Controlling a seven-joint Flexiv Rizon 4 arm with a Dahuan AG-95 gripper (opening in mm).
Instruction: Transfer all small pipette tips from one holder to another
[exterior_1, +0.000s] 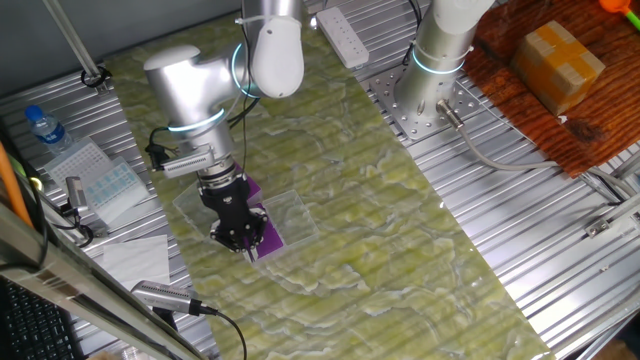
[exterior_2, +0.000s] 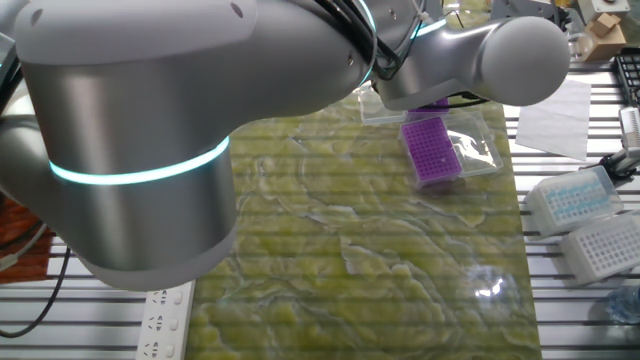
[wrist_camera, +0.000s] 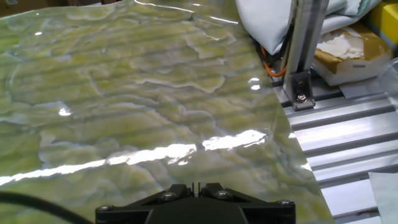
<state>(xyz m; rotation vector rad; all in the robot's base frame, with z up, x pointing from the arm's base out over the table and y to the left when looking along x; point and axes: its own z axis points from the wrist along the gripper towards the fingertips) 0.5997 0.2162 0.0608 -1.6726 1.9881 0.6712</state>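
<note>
Plainly, in one fixed view the gripper hung right over the purple plate, covering most of it; the plate sat inside a clear tray near the left edge of the green mat. No small pipette tips could be made out there, being too small. The claw's fingers pointed down at a slant, not straight below.

From the other fixed view, the purple plate ran lengthwise away from the mat's far edge, its dots too fine to sort. The arm hid the claw.

Along the hand view, the gripper's base and fingertips showed over bare mat; its fingers stood close together.
</note>
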